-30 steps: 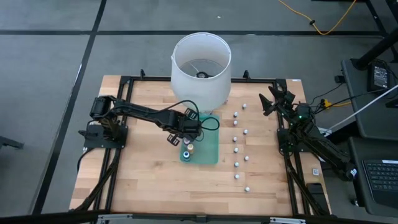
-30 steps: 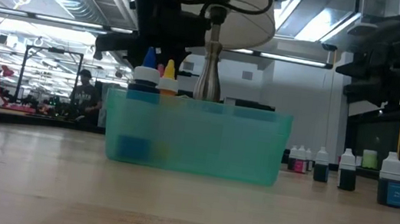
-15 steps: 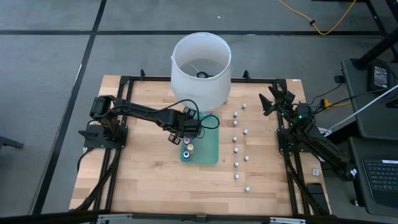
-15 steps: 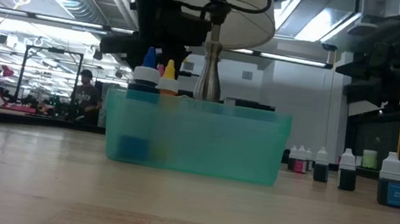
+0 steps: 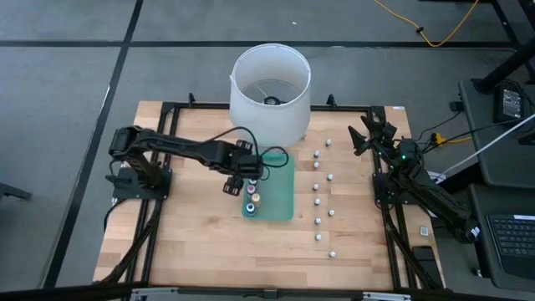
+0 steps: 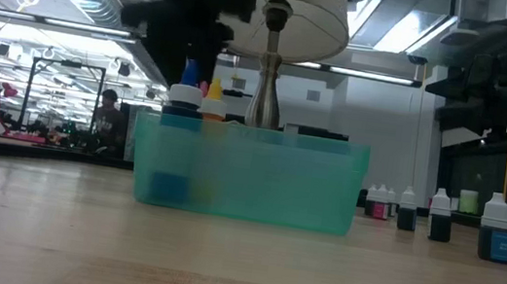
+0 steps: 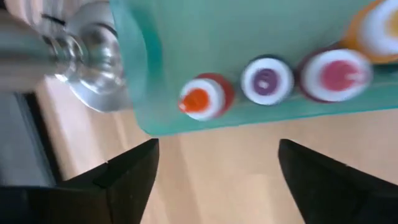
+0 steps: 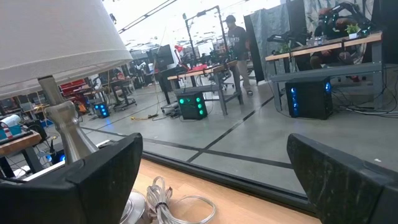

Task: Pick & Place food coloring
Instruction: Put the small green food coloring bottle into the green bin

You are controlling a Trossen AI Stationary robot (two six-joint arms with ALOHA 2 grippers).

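A teal bin [image 5: 280, 196] sits mid-table. Several food coloring bottles [image 5: 252, 199] stand upright on its floor at its left end. In the left wrist view their caps show orange-red [image 7: 202, 98], purple [image 7: 267, 81] and pink [image 7: 336, 73]. My left gripper [image 5: 236, 180] hangs open above the table just left of the bin; it points steeply down, with nothing between its fingers [image 7: 217, 180]. More bottles [image 5: 318, 201] stand in a loose row on the table right of the bin. My right gripper [image 5: 368, 134] waits open at the far right, holding nothing [image 8: 211, 180].
A lamp with a white shade [image 5: 270, 92] and a metal foot [image 6: 262, 94] stands just behind the bin. A cable loop [image 5: 280, 159] lies at its foot. Bare wood lies in front of the bin and toward the table's near edge.
My left gripper has risen, rolling a little at the wrist. The bottles in the bin stand as before.
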